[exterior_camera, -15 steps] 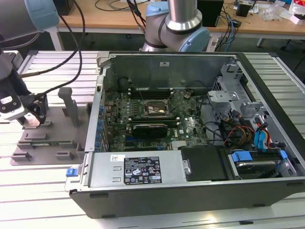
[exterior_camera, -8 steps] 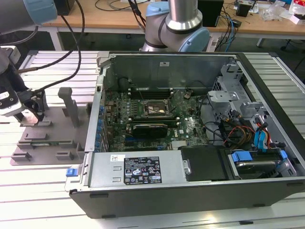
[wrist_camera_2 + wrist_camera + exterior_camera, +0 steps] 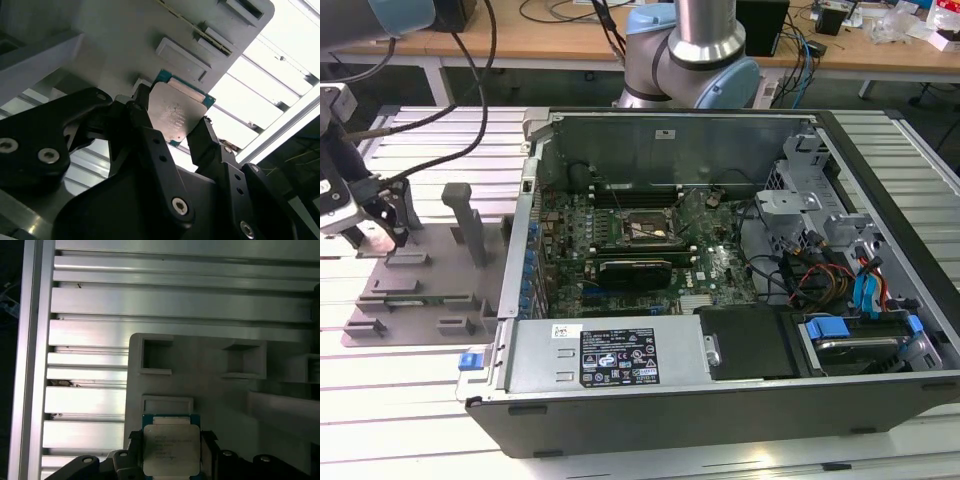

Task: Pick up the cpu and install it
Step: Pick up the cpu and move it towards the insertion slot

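Field notes, remote station.

- Slatted aluminium bench carries everything.
- Open dark-grey metal computer case lies on its side on the bench. I take it as my landmark. A green motherboard inside it shows a black square socket frame near the middle.
- Silver-and-pale-blue robot arm base stands just behind the case's far wall.
- Flat grey plastic tray with upright blocks lies on the bench just beside the case, on the exterior view's left.
- Black two-fingered gripper hangs over the part of the tray farthest from the case.
- In the second wrist view the gripper is pinching the small square cpu with its silver metal top and green rim. One black finger presses on one edge of the chip and the other finger is against the opposite edge.
- The cpu appears in both wrist views, silver top facing the cameras and grey tray surface behind it.
- It is lifted clear of the tray.
- It is well apart from the case's socket frame.
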### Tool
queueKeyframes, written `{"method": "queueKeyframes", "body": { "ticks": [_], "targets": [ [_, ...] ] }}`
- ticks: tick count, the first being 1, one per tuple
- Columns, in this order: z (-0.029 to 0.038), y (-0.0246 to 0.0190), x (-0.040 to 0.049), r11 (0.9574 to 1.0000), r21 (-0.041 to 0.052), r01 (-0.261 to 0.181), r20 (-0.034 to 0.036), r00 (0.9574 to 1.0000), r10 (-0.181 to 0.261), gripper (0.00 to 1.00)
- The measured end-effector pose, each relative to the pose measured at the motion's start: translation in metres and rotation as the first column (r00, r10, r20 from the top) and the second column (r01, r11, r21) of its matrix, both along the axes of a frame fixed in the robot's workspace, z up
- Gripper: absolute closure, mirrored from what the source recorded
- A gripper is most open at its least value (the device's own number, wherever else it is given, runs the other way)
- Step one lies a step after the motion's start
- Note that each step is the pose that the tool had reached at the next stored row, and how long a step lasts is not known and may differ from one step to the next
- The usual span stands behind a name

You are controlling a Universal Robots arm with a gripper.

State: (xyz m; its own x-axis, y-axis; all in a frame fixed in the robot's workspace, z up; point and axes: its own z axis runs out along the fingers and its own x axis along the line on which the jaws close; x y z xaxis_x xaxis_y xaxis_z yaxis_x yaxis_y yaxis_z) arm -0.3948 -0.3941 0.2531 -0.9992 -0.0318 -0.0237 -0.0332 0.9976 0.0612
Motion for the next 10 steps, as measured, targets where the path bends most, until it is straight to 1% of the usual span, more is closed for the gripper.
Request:
{"method": "queueKeyframes", "body": {
  "ticks": [2, 4, 6, 8, 10],
  "targets": [
    [0.0031, 0.0, 0.0, 1.0, 0.0, 0.0, 0.0, 1.0, 0.0, 0.45],
    [0.0084, 0.0001, 0.0, 1.0, 0.0, 0.0, 0.0, 1.0, 0.0, 0.45],
    [0.0153, 0.0001, 0.0, 1.0, 0.0, 0.0, 0.0001, 1.0, 0.0, 0.45],
    [0.0178, 0.0001, 0.0, 1.0, -0.0001, 0.0, -0.0001, 1.0, 0.0, 0.45],
    [0.0219, 0.0001, 0.0, 1.0, 0.0, 0.0, 0.0, 1.0, 0.0, 0.45]
  ]
}}
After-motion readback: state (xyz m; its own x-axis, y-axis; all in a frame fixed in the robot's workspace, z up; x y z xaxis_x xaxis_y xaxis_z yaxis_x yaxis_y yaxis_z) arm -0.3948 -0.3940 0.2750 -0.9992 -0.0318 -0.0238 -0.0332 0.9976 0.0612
